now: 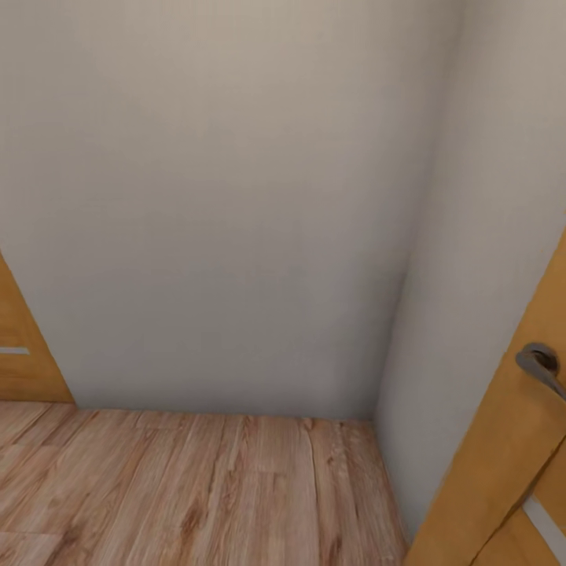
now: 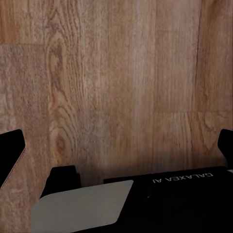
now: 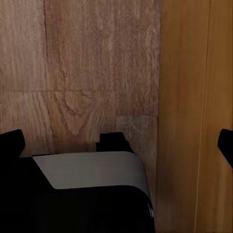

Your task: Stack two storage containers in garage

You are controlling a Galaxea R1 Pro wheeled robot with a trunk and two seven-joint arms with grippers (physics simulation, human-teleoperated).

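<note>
Light wood planks run under me and a plain white wall fills my head view, so I judge I'm in transit with the carrying and stacking left to do; I can't tell where the bins are. Orange-wood door with a grey handle crowds the lower right and another door edge sits at the left, hemming me into this corner. Both left jaws and right jaws look spread wide, holding nothing.
</note>
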